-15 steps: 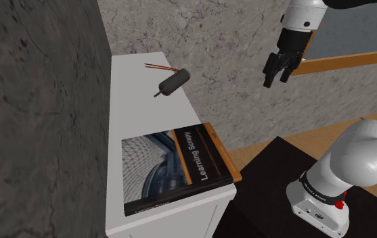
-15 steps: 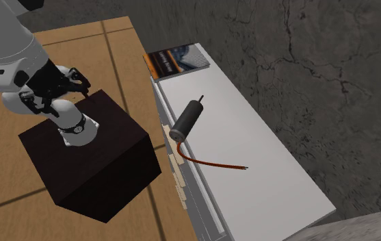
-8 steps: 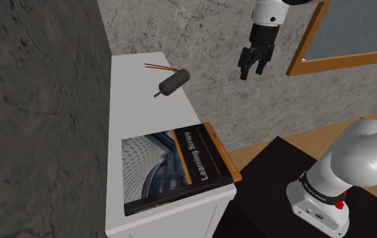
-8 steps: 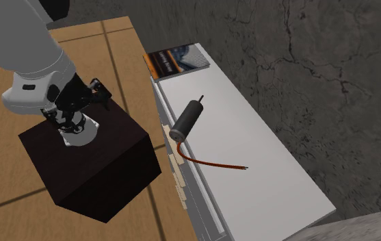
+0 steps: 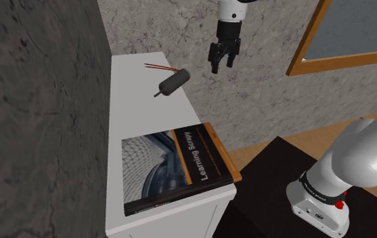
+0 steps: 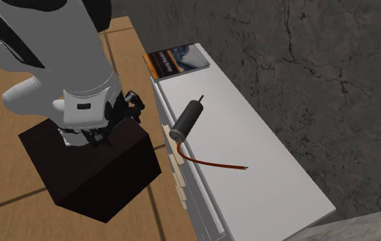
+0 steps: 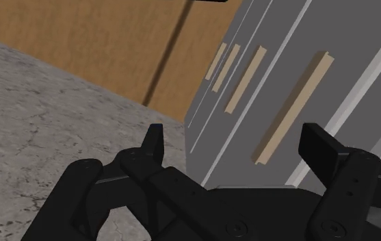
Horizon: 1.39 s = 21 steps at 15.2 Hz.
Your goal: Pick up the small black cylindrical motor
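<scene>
Meanwhile, in the shoulder view, the claw (image 5: 220, 65) had swung across from that view's right, where it hung a second before, toward the white tabletop (image 5: 136, 108). It now hung in the air, fingers pointing down, just past the tabletop's edge and up and to the right of the motor (image 5: 173, 82). The motor itself had not stirred. It lay on its side near that same edge, well apart from the book (image 5: 173, 165). Its long axis ran on a diagonal, the thin shaft (image 5: 157, 95) pointing to the view's lower left, toward the book, and the red wires (image 5: 156, 66) trailing from the opposite end. By that showing the approach was well along but the grasp not begun: the claw had yet to come over the motor and down.

In the second exterior view the motor (image 6: 186, 122) lay slantwise by the tabletop's edge, shaft toward the book (image 6: 178, 58), wires (image 6: 213, 164) curling off the other way. The arm's white bulk stood over the dark stand (image 6: 93, 171).

In the wrist view the two fingers (image 7: 156, 145) stood wide apart with nothing between them. Beyond them were grey drawer fronts (image 7: 284, 34) with tan handles (image 7: 293, 109) and a wooden floor (image 7: 100, 41). A grip across the motor's short width, square to its long axis, looked the likely need.
</scene>
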Each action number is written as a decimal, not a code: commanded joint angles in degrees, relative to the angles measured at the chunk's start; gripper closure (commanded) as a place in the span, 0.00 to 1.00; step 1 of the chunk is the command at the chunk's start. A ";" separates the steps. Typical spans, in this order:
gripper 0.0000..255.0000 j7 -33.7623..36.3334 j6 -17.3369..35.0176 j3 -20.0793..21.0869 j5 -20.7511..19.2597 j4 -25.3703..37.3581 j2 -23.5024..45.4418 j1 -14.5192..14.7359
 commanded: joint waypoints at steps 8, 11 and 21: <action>0.00 -1.44 -3.64 2.57 -3.80 25.31 21.99 2.43; 0.00 -1.79 -6.93 3.30 -5.60 36.94 30.51 3.93; 0.00 -2.29 -3.45 3.59 -6.79 38.54 35.72 4.97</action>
